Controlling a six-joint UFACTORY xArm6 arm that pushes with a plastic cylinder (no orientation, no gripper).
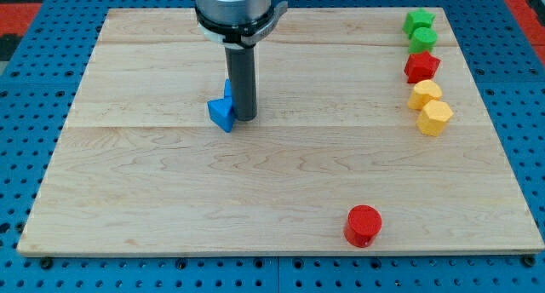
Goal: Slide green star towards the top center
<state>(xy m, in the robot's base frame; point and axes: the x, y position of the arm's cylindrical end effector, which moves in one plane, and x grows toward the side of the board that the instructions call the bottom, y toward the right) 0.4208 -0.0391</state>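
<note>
Eight blocks on the wooden board: two green, two yellow, two red, two blue.

Five lined up in a column along the view's right edge. From the top: green star, then a green round block touching it just below, a red block of many-sided shape, a yellow block, and a second yellow block, six-sided, touching the one above. Apart from the column, a red cylinder near the view's bottom edge, right of centre. Left of centre, two blue blocks, the shape of one hard to make out because partly hidden behind the rod.

Green star at the board's top right corner, roughly at 2 o'clock from my tip and well apart from it, with about half the board's width between them.

No jaws to open or close: only a straight dark rod hanging from a grey round mount at the view's top. Gripping nothing. My tip down on the board, just beside a blue block, which sits at about 9 o'clock from it; touching or nearly so, cannot tell which. Far from every block in the right-hand column and from the red cylinder.
</note>
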